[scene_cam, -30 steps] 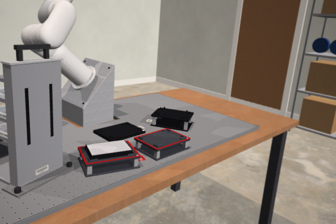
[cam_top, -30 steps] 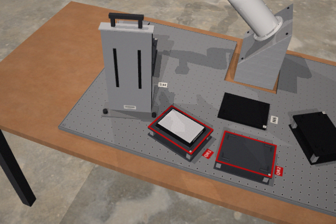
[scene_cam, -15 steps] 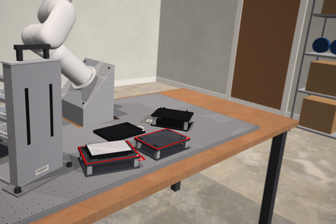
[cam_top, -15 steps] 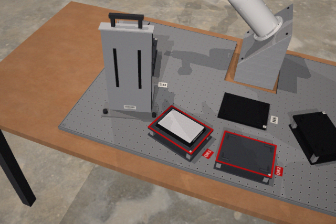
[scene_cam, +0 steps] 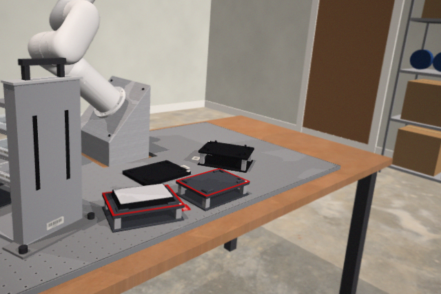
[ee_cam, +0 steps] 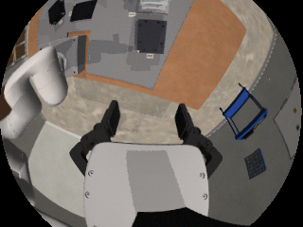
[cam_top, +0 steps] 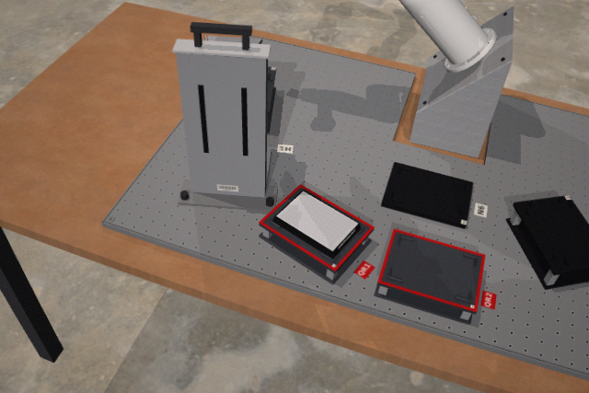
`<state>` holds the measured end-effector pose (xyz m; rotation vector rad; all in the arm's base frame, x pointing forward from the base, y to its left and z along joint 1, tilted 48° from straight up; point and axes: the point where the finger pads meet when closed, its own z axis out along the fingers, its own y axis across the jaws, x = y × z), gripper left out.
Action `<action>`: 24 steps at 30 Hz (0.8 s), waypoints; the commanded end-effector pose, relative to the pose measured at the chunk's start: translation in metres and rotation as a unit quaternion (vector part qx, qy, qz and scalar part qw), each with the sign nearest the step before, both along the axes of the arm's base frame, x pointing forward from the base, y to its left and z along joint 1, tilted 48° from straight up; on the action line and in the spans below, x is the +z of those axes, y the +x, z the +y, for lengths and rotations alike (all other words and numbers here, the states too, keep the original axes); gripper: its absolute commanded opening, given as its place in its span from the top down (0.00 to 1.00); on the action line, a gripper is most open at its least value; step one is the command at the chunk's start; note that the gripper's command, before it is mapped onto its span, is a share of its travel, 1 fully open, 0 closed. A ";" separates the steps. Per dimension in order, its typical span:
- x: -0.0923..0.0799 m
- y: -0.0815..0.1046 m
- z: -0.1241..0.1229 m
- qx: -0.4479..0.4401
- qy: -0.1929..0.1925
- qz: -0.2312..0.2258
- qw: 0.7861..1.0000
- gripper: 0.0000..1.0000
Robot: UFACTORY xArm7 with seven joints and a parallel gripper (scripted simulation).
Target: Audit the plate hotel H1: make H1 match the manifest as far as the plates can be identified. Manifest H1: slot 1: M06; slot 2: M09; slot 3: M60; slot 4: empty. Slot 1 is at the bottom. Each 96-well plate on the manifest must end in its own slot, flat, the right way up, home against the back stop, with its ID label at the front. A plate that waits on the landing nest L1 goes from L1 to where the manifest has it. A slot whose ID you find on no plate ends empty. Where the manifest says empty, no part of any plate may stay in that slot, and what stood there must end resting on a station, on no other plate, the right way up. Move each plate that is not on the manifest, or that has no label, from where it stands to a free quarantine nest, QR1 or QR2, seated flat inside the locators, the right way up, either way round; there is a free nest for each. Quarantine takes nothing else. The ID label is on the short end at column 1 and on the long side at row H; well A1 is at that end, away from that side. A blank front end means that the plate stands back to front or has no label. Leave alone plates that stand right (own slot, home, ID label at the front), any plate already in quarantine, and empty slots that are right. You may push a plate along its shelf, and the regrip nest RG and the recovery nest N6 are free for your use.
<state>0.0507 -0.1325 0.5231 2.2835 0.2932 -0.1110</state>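
Observation:
The plate hotel H1 (cam_top: 223,117) is a tall grey tower with a black handle; the top and exterior views show its closed side, so its slots are hidden there. A white-topped plate (cam_top: 316,221) lies flat in the red-framed nest QR1 (cam_top: 316,231). The red-framed nest QR2 (cam_top: 432,270) is empty. My gripper (ee_cam: 148,109) is open and empty, high above the table, outside the top and exterior views.
The flat black nest N6 (cam_top: 427,192) lies behind QR2. A raised black nest (cam_top: 554,238) stands at the right. A dark square nest (ee_cam: 151,36) lies behind the hotel. The arm's grey base block (cam_top: 464,94) stands at the back.

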 end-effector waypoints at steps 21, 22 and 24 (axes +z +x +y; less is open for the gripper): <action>-0.023 0.001 -0.027 0.000 -0.002 0.000 1.000 0.00; -0.024 0.001 -0.028 0.000 -0.002 0.000 1.000 0.00; -0.024 0.001 -0.028 0.000 -0.002 0.000 1.000 0.00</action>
